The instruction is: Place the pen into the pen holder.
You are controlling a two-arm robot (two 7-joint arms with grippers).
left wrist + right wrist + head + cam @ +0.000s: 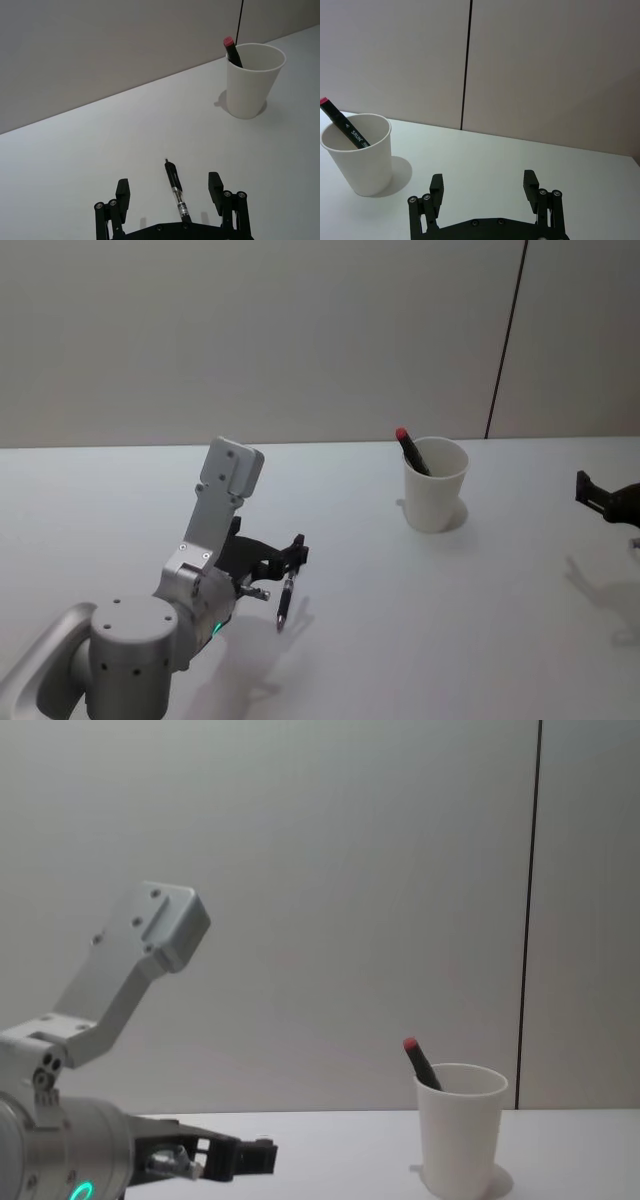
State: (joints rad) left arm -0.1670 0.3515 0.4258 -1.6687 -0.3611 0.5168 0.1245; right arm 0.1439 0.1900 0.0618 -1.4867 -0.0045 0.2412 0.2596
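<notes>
The pen holder [435,495] [250,85] [362,160] [458,1130], a white paper cup, stands upright at the table's far middle-right. A dark pen with a red tip [412,452] [232,51] [345,127] [421,1065] leans inside it. A second pen, a black-and-clear ballpoint [285,605] [176,187], lies on the table at the near left. My left gripper [283,575] [169,192] [240,1158] is above it, open, the fingers not yet down around it, neither touching it. My right gripper [600,495] [483,182] hovers open and empty at the far right, to the right of the cup.
The white table [420,620] ends at a plain wall with a dark vertical seam [505,340] behind the cup. Open tabletop lies between the ballpoint and the cup.
</notes>
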